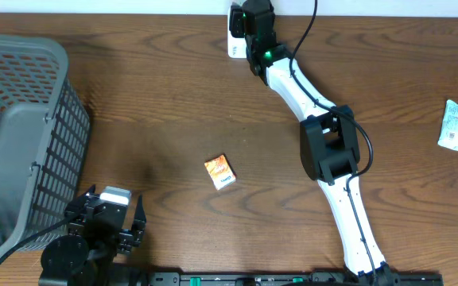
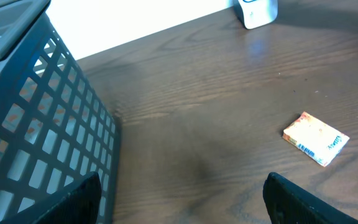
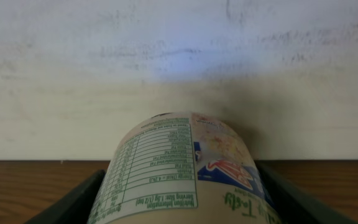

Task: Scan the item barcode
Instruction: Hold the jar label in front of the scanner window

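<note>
While my right tool (image 1: 249,16) clamps the cup (image 3: 185,168) at the 12 o'clock scanner (image 2: 258,12), scanning seems underway; left tool (image 1: 114,208) apart.

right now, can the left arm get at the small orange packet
Probably yes: the left end effector is open and empty, with only bare table between it and the orange packet.

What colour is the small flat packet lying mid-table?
The packet is orange with a white edge; clearest in the left wrist view.
</note>
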You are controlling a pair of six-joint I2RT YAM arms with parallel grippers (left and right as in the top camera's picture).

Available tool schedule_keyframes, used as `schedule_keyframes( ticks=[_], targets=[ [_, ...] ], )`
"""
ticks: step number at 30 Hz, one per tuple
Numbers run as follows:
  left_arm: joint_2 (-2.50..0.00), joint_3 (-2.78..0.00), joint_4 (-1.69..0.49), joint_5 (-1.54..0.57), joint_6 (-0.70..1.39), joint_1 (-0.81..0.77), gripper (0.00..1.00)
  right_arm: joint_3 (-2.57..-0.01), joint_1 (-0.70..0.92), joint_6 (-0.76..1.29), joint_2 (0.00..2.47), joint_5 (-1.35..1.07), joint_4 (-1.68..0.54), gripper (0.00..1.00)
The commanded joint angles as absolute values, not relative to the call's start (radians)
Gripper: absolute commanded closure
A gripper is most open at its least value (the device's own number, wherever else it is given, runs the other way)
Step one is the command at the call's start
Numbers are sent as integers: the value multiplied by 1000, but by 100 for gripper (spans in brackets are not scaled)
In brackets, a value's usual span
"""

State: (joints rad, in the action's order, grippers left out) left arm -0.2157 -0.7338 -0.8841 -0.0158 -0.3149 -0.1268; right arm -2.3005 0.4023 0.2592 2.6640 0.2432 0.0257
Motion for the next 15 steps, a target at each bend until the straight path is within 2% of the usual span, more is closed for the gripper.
schedule_keyframes(
  ticks=[1, 8, 11, 15],
  targets=[
    [-214, -736, -882, -7, -320, -123, 16, -2307, 402, 253, 2656, 261, 41, 51],
    [-214, -736, -882, -7, -320, -123, 16, -2308, 419, 208, 2593, 261, -23, 50],
    [-214, -736, -882, -7, -320, -123, 16, -2308, 421, 208, 2496, 262, -165, 52],
    [-214, -736, -882, -7, -320, -123, 16, -2308, 410, 210, 2312, 297, -518, 56]
  ],
)
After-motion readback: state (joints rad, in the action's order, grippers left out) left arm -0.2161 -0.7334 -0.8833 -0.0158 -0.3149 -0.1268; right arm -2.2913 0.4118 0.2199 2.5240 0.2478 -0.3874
